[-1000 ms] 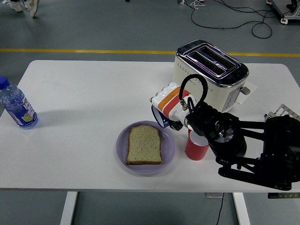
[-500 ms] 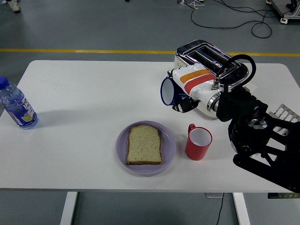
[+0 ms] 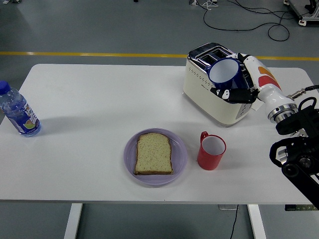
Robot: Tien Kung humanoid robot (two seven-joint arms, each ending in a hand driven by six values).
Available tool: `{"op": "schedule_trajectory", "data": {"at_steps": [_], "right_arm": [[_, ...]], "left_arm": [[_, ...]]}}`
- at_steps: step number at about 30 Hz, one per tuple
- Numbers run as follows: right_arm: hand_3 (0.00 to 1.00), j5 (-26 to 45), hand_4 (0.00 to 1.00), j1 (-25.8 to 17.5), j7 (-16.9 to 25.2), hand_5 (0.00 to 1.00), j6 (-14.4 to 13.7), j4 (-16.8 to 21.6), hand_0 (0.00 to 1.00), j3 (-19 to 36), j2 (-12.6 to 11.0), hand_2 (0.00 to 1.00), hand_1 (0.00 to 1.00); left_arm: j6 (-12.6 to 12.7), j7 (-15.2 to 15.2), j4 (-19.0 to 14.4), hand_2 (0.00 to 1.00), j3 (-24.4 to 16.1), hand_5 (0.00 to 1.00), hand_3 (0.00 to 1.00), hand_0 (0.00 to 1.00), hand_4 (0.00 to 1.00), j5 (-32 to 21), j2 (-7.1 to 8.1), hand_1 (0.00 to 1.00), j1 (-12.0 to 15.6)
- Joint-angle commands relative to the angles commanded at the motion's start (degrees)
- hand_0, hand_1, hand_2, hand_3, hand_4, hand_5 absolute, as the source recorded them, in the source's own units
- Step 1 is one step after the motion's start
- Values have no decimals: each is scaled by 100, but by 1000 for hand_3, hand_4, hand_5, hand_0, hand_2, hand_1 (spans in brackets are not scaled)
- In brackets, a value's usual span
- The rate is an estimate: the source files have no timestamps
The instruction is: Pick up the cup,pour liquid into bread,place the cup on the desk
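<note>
the right hand (image 3: 238,84) grips a blue cup (image 3: 224,73), mouth up, above the toaster (image 3: 212,94). the bread (image 3: 154,153) lies well down-left, across the red cup (image 3: 211,151).

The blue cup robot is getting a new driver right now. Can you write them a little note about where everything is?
Right hand: shut on the blue cup, held in the air in front of the toaster, mouth tipped toward the camera.
Left hand: not in view.
Bread lies on the purple plate near the table's front edge. A red mug stands upright just right of the plate. A water bottle stands at the far left.
Done: cup picked up.
Left: set the cup down on the table. Whether pouring happened cannot be told from this picture.
</note>
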Motion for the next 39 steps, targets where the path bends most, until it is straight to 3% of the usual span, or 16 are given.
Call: {"op": "schedule_trajectory", "data": {"at_steps": [7, 12, 16, 24, 28, 31, 35, 36, 39], "right_arm": [[561, 334, 559, -658, 862, 2, -600, -111, 436, 721, 152, 567, 443], [559, 908, 561, -1121, 1573, 2, -1110, -419, 436, 1105, 301, 566, 442], [559, 1392, 561, -1336, 2208, 2, -1329, -718, 436, 1177, 407, 566, 442], [568, 2724, 521, -1533, 3815, 2, -1425, -1634, 472, 995, 613, 574, 461], [568, 3122, 521, -1574, 4470, 2, -1389, -2085, 472, 918, 718, 574, 461], [568, 3273, 544, -1535, 5007, 2, -1565, -2553, 476, 779, 789, 571, 455], [568, 3507, 544, -1462, 5509, 2, -1565, -3055, 476, 647, 836, 571, 455], [575, 3639, 584, -1443, 5680, 2, -1565, -3251, 476, 598, 858, 567, 451], [575, 3831, 584, -1402, 5767, 2, -1565, -3605, 476, 470, 933, 567, 451]], "left_arm": [[-6, 4, 1, 593, 42, 753, 525, 646, 295, 3, -12, 603, -24], [-9, 8, 10, 592, 140, 753, 525, 646, 295, -21, -26, 602, 20], [-13, 9, 11, 592, 228, 753, 525, 646, 295, -39, -36, 602, 58], [-17, 11, 11, 592, 362, 753, 525, 646, 294, -65, -49, 603, 76], [-15, 8, 5, 592, 346, 753, 525, 646, 294, -32, -44, 603, 89], [-18, 9, 2, 592, 361, 752, 525, 646, 293, -55, -36, 603, 89], [-17, 8, -5, 592, 366, 752, 525, 646, 293, -44, -40, 603, 58], [-17, 7, -8, 593, 353, 753, 525, 647, 293, -34, -42, 603, 46], [-17, 8, -5, 593, 313, 753, 525, 647, 293, -30, -49, 603, 38]]}}
